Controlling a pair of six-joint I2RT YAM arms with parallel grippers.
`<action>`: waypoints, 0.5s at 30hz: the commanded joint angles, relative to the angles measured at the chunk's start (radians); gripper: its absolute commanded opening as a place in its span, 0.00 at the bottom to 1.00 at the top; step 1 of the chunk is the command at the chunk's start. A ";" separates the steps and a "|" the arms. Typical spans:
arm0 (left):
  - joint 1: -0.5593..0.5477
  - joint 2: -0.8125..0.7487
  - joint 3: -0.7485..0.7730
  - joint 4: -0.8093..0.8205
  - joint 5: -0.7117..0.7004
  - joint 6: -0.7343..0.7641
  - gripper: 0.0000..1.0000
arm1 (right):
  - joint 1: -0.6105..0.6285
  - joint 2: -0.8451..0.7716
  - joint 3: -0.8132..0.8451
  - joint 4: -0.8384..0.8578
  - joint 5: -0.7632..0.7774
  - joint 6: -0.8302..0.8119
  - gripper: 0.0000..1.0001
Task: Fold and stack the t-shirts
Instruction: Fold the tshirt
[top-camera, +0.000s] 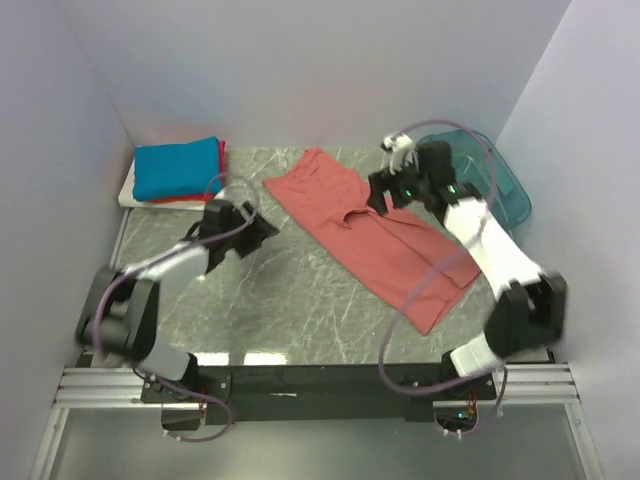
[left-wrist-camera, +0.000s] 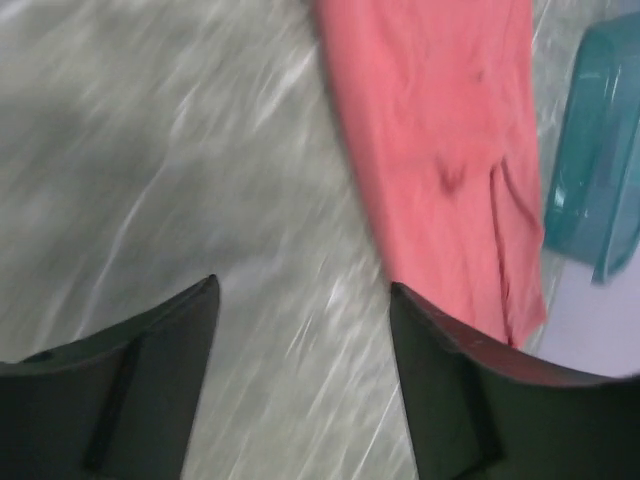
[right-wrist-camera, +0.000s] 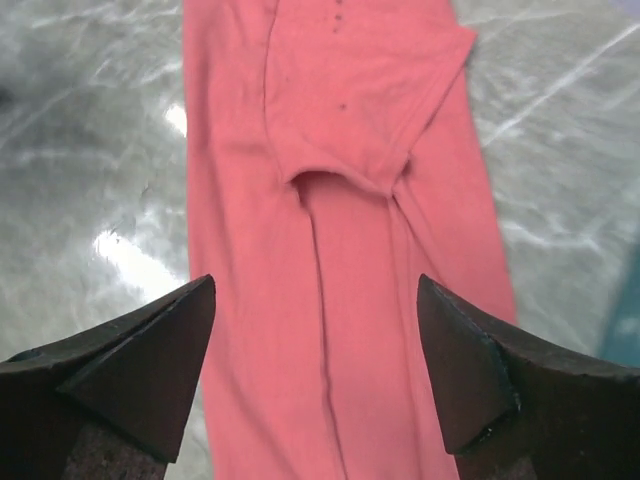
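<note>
Salmon-pink t-shirt looks limp and light; pinch an edge beneath the gaping, empty right gripper. The left gripper is likewise spread and empty.

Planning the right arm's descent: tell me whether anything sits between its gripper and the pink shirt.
Nothing visible does. The right gripper hangs open directly over the salmon-pink t-shirt, with only bare cloth below it; the teal bin sits off to the side.

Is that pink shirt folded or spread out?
Partly folded: the pink shirt lies as a long narrow strip, sleeve tucked over.
</note>
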 joint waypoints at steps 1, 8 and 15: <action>-0.030 0.220 0.200 0.078 -0.078 -0.034 0.71 | -0.017 -0.208 -0.217 0.174 0.015 -0.072 0.94; -0.030 0.621 0.595 -0.188 -0.220 -0.084 0.57 | -0.063 -0.345 -0.324 0.002 -0.183 -0.146 0.90; -0.028 0.770 0.824 -0.316 -0.288 -0.056 0.40 | -0.061 -0.428 -0.382 -0.001 -0.217 -0.172 0.90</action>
